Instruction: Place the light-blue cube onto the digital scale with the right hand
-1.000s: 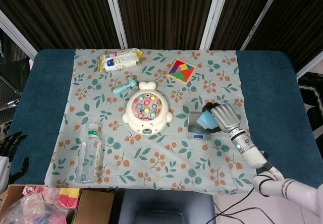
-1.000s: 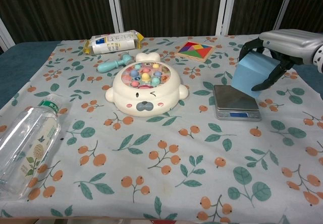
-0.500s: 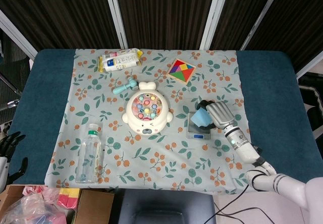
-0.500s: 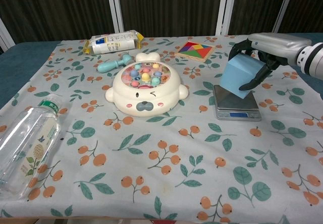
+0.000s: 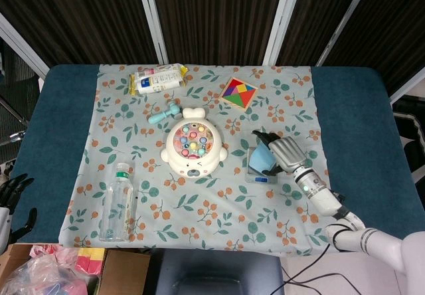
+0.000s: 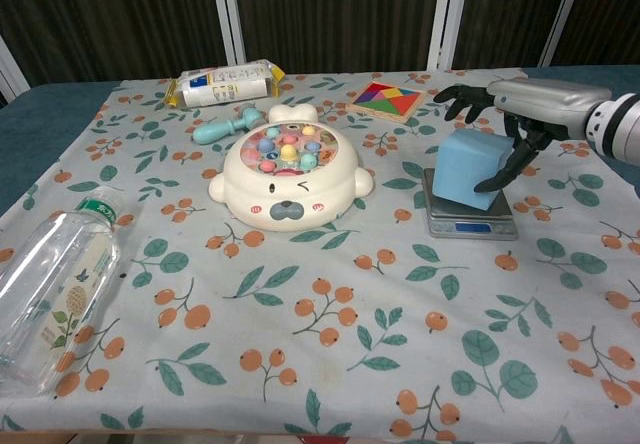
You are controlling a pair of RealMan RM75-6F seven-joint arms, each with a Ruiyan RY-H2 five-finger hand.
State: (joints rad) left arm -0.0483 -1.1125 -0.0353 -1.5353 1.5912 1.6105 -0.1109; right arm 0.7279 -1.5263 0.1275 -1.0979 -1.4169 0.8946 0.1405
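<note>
1. Down from its raised, tilted hold of a second ago, the cube (image 6: 468, 169) now sits on the scale (image 6: 470, 217), while the right robot hand (image 6: 520, 114) has shifted leftward over it with its fingers (image 6: 462, 95) fanning out.

2. Seen from the chest camera, the right robot hand arches over the cube, fingers spread apart above its top; one dark fingertip reaches down at the cube's right face, though whether it touches cannot be told.

3. From the head camera, the right robot hand (image 5: 282, 153) covers only the right side of the cube (image 5: 261, 157), and the scale (image 5: 260, 175) shows at its left edge and at its front edge with the blue display strip.

4. At the far left edge of the head view, the left robot hand (image 5: 12, 197) hangs beside the tabletop (image 5: 46, 122), well apart from everything on it; its fingers are apart.

5. Just left of the scale sits a round fishing toy (image 6: 287, 172) with coloured pieces in its top.

6. Behind it lie a teal toy hammer (image 6: 226, 124), a packet (image 6: 222, 83) and a tangram puzzle (image 6: 387, 98).

7. On the floral cloth (image 6: 330, 344), a clear bottle (image 6: 55, 289) lies on its side at the front left.
</note>
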